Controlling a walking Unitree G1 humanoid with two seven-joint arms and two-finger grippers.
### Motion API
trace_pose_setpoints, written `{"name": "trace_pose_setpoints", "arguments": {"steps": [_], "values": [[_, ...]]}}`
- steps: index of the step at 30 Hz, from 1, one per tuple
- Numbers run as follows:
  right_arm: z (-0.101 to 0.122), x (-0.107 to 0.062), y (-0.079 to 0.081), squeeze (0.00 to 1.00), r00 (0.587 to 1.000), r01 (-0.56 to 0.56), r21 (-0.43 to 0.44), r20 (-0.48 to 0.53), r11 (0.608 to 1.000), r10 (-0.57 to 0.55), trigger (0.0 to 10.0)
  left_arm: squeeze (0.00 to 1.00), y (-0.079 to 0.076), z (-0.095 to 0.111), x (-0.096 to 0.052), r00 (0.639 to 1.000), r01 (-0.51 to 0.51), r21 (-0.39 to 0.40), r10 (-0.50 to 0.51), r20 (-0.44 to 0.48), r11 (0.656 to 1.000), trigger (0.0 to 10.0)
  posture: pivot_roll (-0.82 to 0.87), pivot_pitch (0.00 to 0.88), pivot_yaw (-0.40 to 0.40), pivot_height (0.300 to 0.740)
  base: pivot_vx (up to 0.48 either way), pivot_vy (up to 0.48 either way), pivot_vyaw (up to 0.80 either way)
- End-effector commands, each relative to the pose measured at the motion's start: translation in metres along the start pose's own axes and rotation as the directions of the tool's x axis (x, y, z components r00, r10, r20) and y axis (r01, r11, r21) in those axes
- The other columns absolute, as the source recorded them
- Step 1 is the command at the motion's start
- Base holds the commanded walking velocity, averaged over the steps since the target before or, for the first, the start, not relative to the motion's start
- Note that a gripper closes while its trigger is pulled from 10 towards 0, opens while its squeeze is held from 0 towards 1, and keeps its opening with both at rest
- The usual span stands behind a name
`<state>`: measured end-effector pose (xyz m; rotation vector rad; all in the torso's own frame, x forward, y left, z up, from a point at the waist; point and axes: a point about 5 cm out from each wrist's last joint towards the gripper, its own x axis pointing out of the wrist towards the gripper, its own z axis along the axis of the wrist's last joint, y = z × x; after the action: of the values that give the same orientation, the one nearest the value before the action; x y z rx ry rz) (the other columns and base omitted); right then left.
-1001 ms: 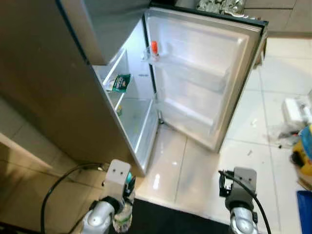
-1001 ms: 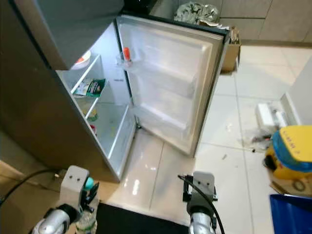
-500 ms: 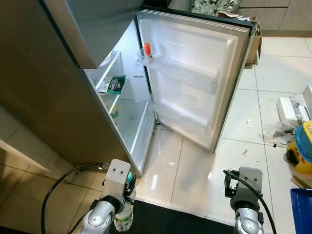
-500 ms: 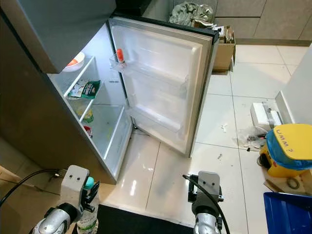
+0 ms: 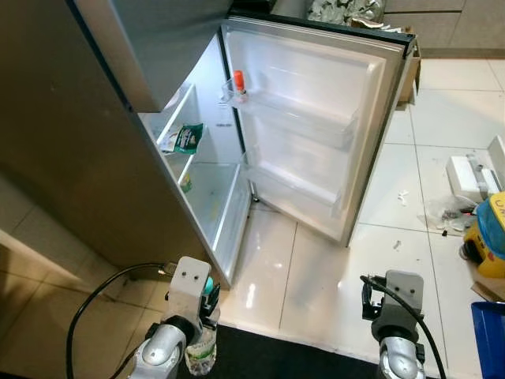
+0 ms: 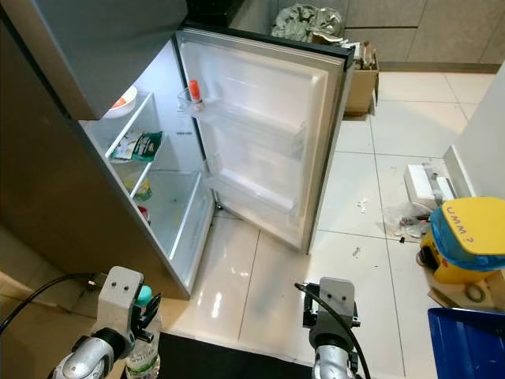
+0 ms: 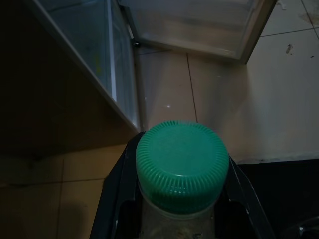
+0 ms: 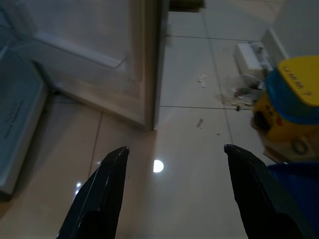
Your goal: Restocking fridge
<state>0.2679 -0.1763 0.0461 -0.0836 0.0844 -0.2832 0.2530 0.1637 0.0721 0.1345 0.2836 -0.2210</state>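
Observation:
The fridge (image 5: 207,197) stands open, its door (image 5: 316,118) swung out to the right. An orange-capped bottle (image 5: 238,83) stands in the top door shelf. A green packet (image 5: 188,136) lies on an inner shelf. My left gripper (image 7: 180,154) is low in front of the fridge and shut on a clear water bottle (image 5: 203,347) with a green cap (image 7: 182,167). Its black fingers (image 7: 117,199) clasp the bottle's neck from both sides. My right gripper (image 8: 174,154) hangs open over the white floor tiles with nothing between its fingers.
A yellow and blue container (image 6: 465,241), a blue bin (image 6: 465,343), a white box (image 6: 422,185) and scattered litter lie on the floor at the right. A cardboard box (image 6: 363,75) sits behind the door. A black mat (image 5: 276,355) lies at my feet.
The camera has shifted a little, so the fridge sits slightly lower and further left in view. Both grippers hold as before, the left still shut on the bottle.

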Motion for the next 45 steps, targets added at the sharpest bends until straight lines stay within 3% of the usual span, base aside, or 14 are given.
{"name": "trace_pose_setpoints", "arguments": {"steps": [1,15,18,22,24,25,29,31,33,36,40,45], "values": [[-0.007,-0.005,0.003,0.0,0.999,-0.003,0.007,-0.033,1.0,0.004,10.0,0.0,0.005,-0.004,-0.004,1.0,-0.02,-0.003,0.019,-0.011,1.0,10.0,-0.08,0.23,0.112,0.74,0.0,0.0,0.0],[-0.007,-0.006,0.003,0.0,0.999,-0.004,0.004,-0.034,1.0,0.004,10.0,0.0,0.001,-0.001,-0.004,1.0,0.008,0.019,-0.009,0.009,1.0,10.0,-0.08,0.227,0.111,0.74,0.0,0.0,0.0],[-0.006,-0.006,0.003,0.0,1.0,-0.01,0.002,-0.029,1.0,0.01,10.0,0.0,-0.008,0.0,-0.003,0.998,0.068,0.033,-0.068,0.012,0.997,10.0,-0.08,0.227,0.111,0.74,0.0,0.0,0.0],[0.007,-0.001,0.005,0.0,0.998,-0.04,-0.052,0.043,0.998,0.043,10.0,0.0,-0.019,0.022,-0.002,0.978,0.184,-0.066,-0.175,0.116,0.981,10.0,-0.09,0.22,0.105,0.74,0.0,0.0,0.0],[0.011,0.001,0.005,0.0,0.997,-0.042,-0.054,0.058,0.998,0.045,10.0,0.0,-0.019,0.027,-0.001,0.973,0.197,-0.072,-0.186,0.137,0.978,10.0,-0.09,0.22,0.105,0.74,0.0,0.0,0.0],[0.024,0.006,0.007,0.0,0.992,-0.058,-0.07,0.107,0.996,0.066,10.0,0.0,-0.017,0.04,0.002,0.963,0.214,-0.062,-0.199,0.184,0.975,10.0,-0.1,0.219,0.099,0.74,0.0,0.0,0.0],[0.034,0.009,0.011,0.0,0.987,-0.073,-0.076,0.141,0.994,0.084,10.0,0.0,-0.012,0.047,0.006,0.959,0.203,-0.061,-0.186,0.213,0.977,10.0,-0.1,0.218,0.092,0.74,0.0,0.0,0.0],[0.048,0.011,0.016,0.0,0.978,-0.092,-0.076,0.18,0.993,0.105,10.0,0.0,0.002,0.056,0.014,0.964,0.123,-0.092,-0.097,0.249,0.988,10.0,-0.13,0.219,0.06,0.74,0.0,0.0,0.0],[0.057,0.012,0.019,0.0,0.972,-0.104,-0.067,0.204,0.992,0.116,10.0,0.0,0.005,0.059,0.019,0.962,0.093,-0.11,-0.061,0.265,0.99,10.0,-0.15,0.218,0.041,0.74,0.0,0.0,0.0],[0.074,0.013,0.024,0.0,0.96,-0.138,-0.055,0.238,0.989,0.148,10.0,0.0,-0.01,0.07,0.026,0.949,0.115,-0.093,-0.082,0.303,0.989,10.0,-0.19,0.205,0.017,0.74,0.0,0.0,0.0],[0.078,0.011,0.024,0.0,0.958,-0.164,-0.056,0.229,0.985,0.172,10.0,0.0,-0.031,0.076,0.028,0.939,0.175,-0.126,-0.127,0.321,0.977,10.0,-0.24,0.184,-0.004,0.74,0.0,0.0,0.0],[0.08,0.006,0.023,0.0,0.952,-0.194,-0.077,0.224,0.978,0.207,10.0,0.0,-0.04,0.081,0.029,0.932,0.16,-0.185,-0.087,0.351,0.97,10.0,-0.27,0.183,-0.022,0.74,0.0,0.0,0.0]]}}
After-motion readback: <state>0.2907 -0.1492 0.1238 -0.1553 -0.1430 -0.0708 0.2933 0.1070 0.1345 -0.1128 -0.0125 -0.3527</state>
